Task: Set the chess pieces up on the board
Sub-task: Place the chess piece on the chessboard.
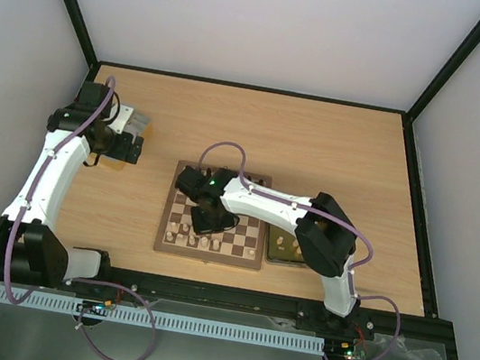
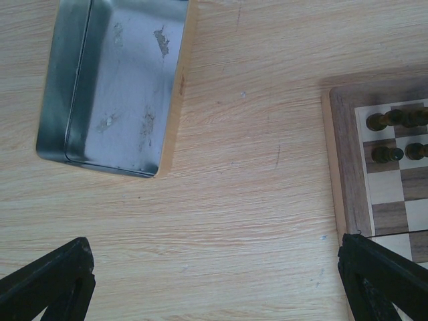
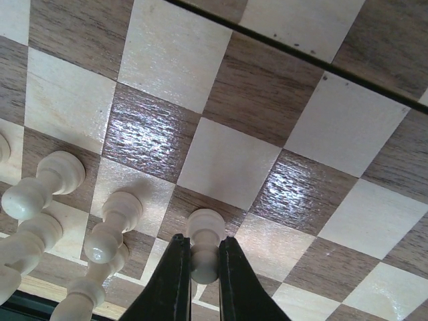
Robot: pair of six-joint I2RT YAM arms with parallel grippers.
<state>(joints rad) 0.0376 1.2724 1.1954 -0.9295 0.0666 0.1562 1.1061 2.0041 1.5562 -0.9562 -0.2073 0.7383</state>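
The board (image 1: pixel 247 252) lies mid-table, with several cream chess pieces (image 1: pixel 195 240) along its near row. In the right wrist view my right gripper (image 3: pixel 199 245) is shut on a cream pawn (image 3: pixel 205 225); the pawn's base is down at a dark square in the board's (image 3: pixel 227 160) second row. More cream pieces (image 3: pixel 59 178) stand just to its left. My left gripper (image 2: pixel 217 287) is open over bare table between a silver tray (image 2: pixel 114 80) and the board's left edge (image 2: pixel 344 167). Nothing lies between its fingers (image 2: pixel 50 281). Dark pieces (image 2: pixel 386 121) stand in the board's far-left corner.
A gold tray (image 1: pixel 284 254) with a few cream pieces sits against the board's right side, partly under my right arm. The silver tray (image 1: pixel 140 121) is at the far left, beside my left gripper (image 1: pixel 127 146). Black frame rails edge the table.
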